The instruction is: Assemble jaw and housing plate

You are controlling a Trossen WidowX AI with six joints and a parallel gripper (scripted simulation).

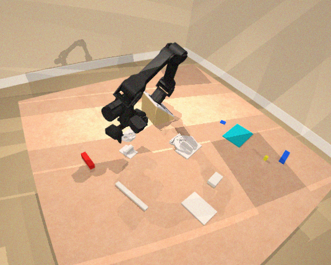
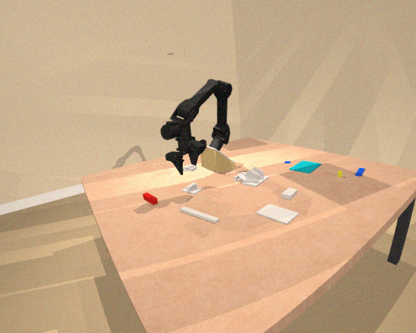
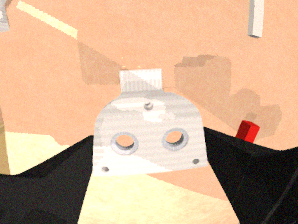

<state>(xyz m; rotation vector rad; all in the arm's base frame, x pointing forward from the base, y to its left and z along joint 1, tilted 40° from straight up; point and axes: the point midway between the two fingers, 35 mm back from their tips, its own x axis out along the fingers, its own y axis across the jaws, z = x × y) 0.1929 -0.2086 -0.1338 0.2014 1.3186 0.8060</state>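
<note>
"White and stiff, so it looks to us, is the housing plate (image 1: 128, 137) (image 2: 190, 168) (image 3: 149, 120). Where do we have it now?"

"We have it in the gripper (image 1: 129, 134) (image 2: 188, 170) (image 3: 149, 134), grasped by its two side edges. It is raised above the bench (image 1: 162, 232) (image 2: 219, 268) (image 3: 200, 30), and the small white stand (image 1: 128, 152) (image 2: 192, 189) (image 3: 141, 80) is beneath, at the left."

"And the base with the jaws (image 1: 188, 147) (image 2: 253, 178)?"

"It lies to the right of our plate, well apart. Two jaws seem to be on it, but if the teeth mesh well, we cannot tell."

"Is the plate heavy for us?"

"We judge it light. It is thin and probably smooth, so it may turn between the fingers if we push on one side only. The side edges are a good place to hold, because both round holes stay free for the stubs."

"Then we should carry it to the right, keep it level, and put the holes over the stubs before we lower?"

"Yes, and gently, please; the stubs could be fragile, and a tilted plate might jam."
</note>
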